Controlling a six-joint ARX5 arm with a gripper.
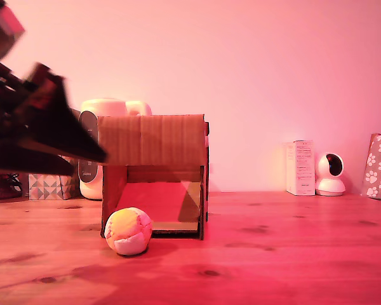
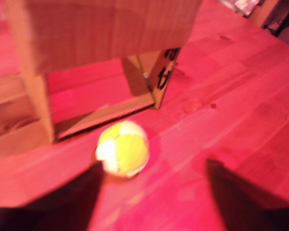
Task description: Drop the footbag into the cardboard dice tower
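The footbag (image 1: 128, 231), a small ball of yellow, orange and white panels, rests on the wooden table (image 1: 292, 254) just in front of the cardboard dice tower's (image 1: 153, 140) lower opening, at its corner on the exterior view's left. In the wrist view the footbag (image 2: 122, 149) lies before the tower (image 2: 101, 33), close to one dark finger (image 2: 82, 192). My gripper (image 2: 156, 197) is open, its two fingers spread wide with nothing between them. In the exterior view the gripper (image 1: 57, 143) shows as a dark blur high at the left, above and left of the ball.
Behind the tower stand a white rounded appliance (image 1: 108, 111) and a patterned tissue box (image 1: 51, 186). At the exterior view's right are a white upright carton (image 1: 300, 167), a small white camera (image 1: 331, 174) and a paw-print box (image 1: 380, 166).
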